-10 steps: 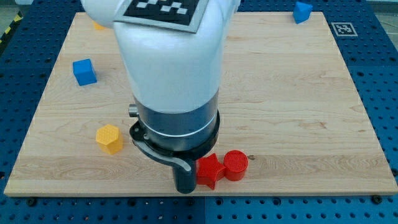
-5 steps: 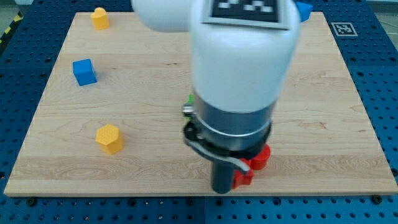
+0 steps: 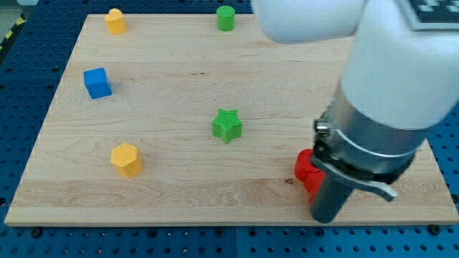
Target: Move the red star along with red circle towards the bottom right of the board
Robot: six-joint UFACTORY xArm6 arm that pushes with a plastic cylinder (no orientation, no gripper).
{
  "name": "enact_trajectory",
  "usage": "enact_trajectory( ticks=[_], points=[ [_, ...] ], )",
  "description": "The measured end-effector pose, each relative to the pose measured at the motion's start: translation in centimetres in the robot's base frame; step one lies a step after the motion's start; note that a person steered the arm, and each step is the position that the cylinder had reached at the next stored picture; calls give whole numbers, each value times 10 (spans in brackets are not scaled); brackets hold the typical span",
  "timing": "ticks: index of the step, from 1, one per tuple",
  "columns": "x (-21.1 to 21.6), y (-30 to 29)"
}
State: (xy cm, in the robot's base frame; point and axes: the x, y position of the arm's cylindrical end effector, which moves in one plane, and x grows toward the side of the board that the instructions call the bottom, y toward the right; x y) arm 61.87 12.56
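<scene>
1. My tip (image 3: 328,217) is the lower end of a straight dark rod that carries no jaws, so there is nothing on it to open, close or grip; it rests on the board (image 3: 179,193) close to the bottom edge, toward the view's right. The white and dark grey arm (image 3: 387,93) rises above it and fills the view's upper right.
2. The board spreads mostly to the view's left and top of my tip; it is a pale wooden panel lying on a blue perforated table (image 3: 21,107).
3. A red block (image 3: 307,170) lies just to the view's upper left of my tip, touching or almost touching the rod. The arm hides much of it, so I cannot tell whether this is the red star, the red circle or both pressed together. It sits in the board's bottom right part.
4. The green star (image 3: 227,125) stands well apart from my tip, toward the view's upper left, near the middle of the board.
5. The yellow hexagonal block (image 3: 125,159) lies far to the view's left of my tip, slightly higher.
6. The blue cube (image 3: 97,82) lies farther still, to the view's upper left, close to the board's left edge.
7. The green cylinder (image 3: 226,18) stands by the top edge, far above my tip and to its left.
8. A yellow block (image 3: 114,21) sits near the top left corner, farthest from my tip; its shape is not clear.
</scene>
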Motion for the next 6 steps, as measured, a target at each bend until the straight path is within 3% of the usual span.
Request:
enact_trajectory(
  ticks=[2, 4, 6],
  points=[
    [0, 33],
    [-10, -28],
    [-13, -24]
  ],
)
